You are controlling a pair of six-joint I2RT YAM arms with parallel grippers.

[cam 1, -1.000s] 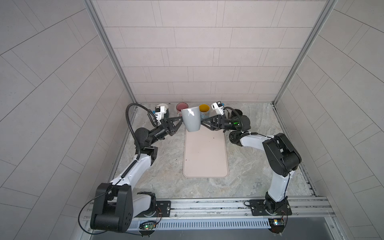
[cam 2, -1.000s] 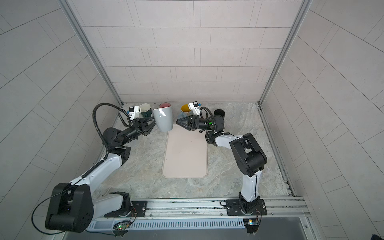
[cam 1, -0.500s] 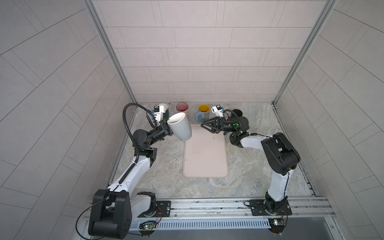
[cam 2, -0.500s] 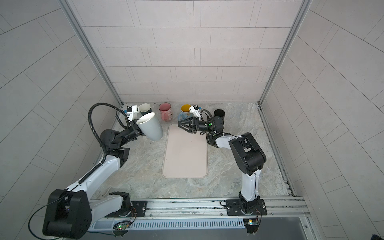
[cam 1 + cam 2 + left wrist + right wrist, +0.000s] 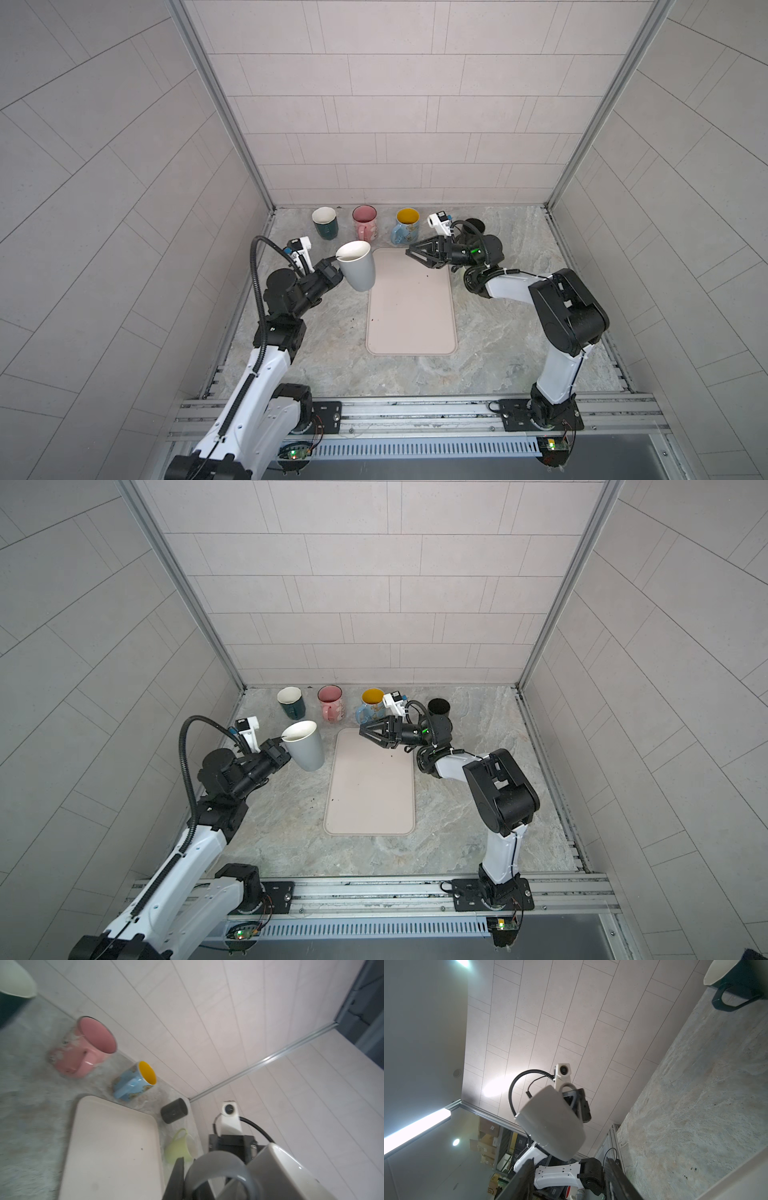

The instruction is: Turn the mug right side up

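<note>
The left claw (image 5: 335,262) is shut tight on the gray mug (image 5: 356,266). The mug is up in the air and tipped, with its open end facing up. It hangs over the counter (image 5: 324,332), just left of the mat (image 5: 411,311). The right claw (image 5: 409,251) is partly open and holds nothing, over the mat's far end.

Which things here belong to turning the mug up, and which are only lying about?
For the job: grey mug, held in the left claw; perhaps the mat.
Lying about: green mug, pink mug, blue mug, black cup, open right claw.
</note>
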